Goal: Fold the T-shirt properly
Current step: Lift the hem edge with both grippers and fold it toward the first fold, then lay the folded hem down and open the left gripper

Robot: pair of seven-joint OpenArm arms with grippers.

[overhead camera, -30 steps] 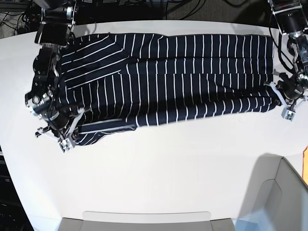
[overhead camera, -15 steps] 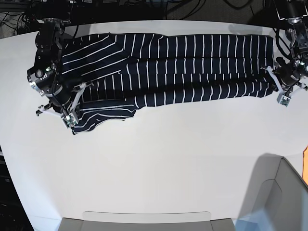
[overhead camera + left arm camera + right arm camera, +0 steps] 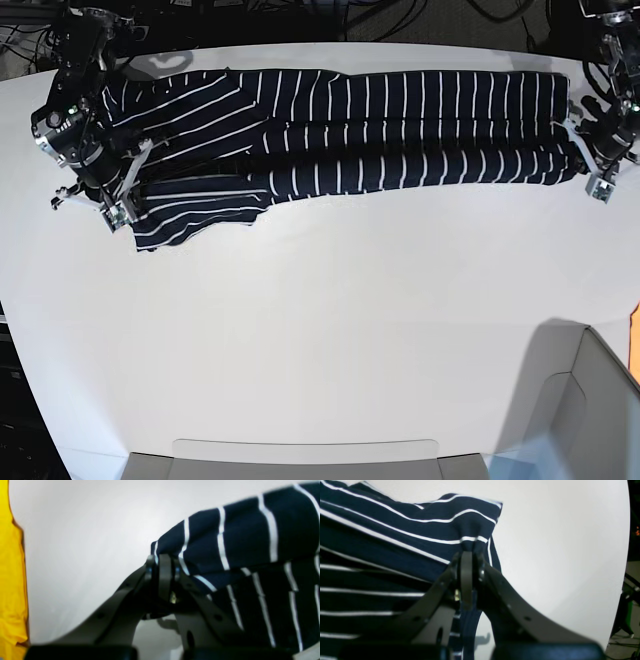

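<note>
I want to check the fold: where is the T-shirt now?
In the base view the T-shirt lies stretched along the table's far edge, each end pinched by a claw.

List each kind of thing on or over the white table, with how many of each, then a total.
T-shirt, dark navy with white stripes: 1
Robot grippers, the left gripper and the right gripper, each shut on an end of the shirt: 2
Total: 3

Black arms (image 3: 80, 110), curved dark end effector fingers (image 3: 505, 597)
</note>
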